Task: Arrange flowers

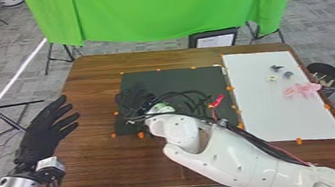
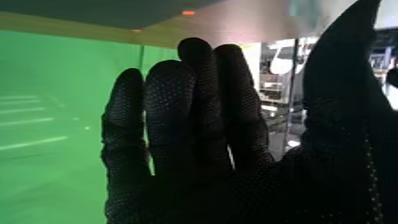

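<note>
My right hand [image 2: 204, 192] has straight fingers. Swinging it low could squash the pink thing [image 1: 302, 89] off to its right.

The curtain [image 1: 151, 13] is plain bright green, the table [image 1: 95, 159] brown with darker wood grain.

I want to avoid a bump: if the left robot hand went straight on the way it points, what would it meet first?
Probably the green cloth, beyond the far edge of the table, though the height of the left robot hand is hard to judge.
</note>
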Motion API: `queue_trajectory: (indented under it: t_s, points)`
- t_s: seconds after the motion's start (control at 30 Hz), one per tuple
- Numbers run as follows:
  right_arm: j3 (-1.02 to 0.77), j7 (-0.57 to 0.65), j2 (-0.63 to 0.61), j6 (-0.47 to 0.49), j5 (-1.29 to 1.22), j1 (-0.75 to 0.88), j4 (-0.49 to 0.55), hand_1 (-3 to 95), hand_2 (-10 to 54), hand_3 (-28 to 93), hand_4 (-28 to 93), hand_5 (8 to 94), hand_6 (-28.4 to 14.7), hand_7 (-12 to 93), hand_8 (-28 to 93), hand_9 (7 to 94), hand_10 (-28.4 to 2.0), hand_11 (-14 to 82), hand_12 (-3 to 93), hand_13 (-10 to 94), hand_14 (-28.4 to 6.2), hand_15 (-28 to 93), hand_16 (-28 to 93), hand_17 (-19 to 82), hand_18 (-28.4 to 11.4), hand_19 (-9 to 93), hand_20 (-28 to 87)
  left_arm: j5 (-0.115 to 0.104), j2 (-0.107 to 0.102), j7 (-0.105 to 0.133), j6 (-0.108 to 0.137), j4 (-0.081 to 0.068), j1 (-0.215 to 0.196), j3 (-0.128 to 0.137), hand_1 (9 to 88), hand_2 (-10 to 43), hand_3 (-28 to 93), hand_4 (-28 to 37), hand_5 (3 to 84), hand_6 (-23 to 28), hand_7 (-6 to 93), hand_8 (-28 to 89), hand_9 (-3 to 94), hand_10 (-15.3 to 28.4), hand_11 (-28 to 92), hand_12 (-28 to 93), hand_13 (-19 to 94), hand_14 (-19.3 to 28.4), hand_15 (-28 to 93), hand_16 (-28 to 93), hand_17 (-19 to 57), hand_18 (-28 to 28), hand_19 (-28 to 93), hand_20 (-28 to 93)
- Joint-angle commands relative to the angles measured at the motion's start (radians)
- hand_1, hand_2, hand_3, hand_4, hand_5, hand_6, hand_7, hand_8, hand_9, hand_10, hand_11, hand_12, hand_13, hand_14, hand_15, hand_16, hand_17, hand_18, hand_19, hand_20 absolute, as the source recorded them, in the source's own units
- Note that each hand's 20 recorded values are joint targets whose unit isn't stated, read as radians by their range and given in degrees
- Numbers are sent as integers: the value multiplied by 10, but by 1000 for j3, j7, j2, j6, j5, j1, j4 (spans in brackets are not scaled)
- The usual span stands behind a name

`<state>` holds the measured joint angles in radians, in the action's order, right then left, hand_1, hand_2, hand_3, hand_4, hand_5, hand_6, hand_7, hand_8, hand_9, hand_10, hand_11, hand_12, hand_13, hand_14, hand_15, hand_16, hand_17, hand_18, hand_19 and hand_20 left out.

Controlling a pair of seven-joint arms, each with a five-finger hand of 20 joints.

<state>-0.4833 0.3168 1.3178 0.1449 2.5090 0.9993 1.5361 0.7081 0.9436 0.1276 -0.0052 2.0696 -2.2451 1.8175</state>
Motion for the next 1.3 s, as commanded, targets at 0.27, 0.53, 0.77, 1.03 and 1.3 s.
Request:
queue_trajectory:
  t_s: [0.27,0.53,0.77,1.03,1.3]
  points:
    - [-51,5,-22,31,-27,19,81,254,-95,714,-283,488,-21,314,-151,526,-113,360,268,508,-101,783,308,135,-216,691,477,1,18,-12,-1,7,-26,10,248,-23,715,-283,255,36,189,-106,220,114,187,174,181,163,321,-2,-98,217,398,99]
    - [-188,54,-161,44,-115,53,204,195,-95,808,-283,483,-20,316,-151,516,-114,349,266,497,-102,777,297,132,-216,685,471,2,34,-15,1,17,-54,26,249,-23,715,-283,255,36,190,-106,220,115,187,174,182,163,322,-2,-98,217,398,99]
    - [-351,151,-414,29,-153,151,295,198,-95,859,-283,374,-39,322,-147,386,-131,307,256,392,-114,722,224,115,-213,681,460,2,44,-15,-1,20,-67,36,249,-21,713,-283,255,36,190,-106,220,114,188,174,181,163,322,-2,-98,217,398,99]
    - [-612,311,-561,48,-187,349,302,228,-95,894,-282,277,-61,295,-129,286,-157,210,247,321,-122,609,158,107,-210,683,450,4,59,-13,-1,24,-83,42,248,-21,714,-283,255,36,191,-106,221,114,188,173,182,163,321,-2,-98,217,399,99]
    - [-750,382,-628,67,-192,494,281,242,-95,896,-283,272,-66,287,-125,295,-157,200,243,313,-119,555,160,107,-208,682,442,4,69,-9,3,29,-87,46,248,-22,716,-283,255,35,189,-106,220,114,187,173,182,163,321,-3,-98,217,398,99]
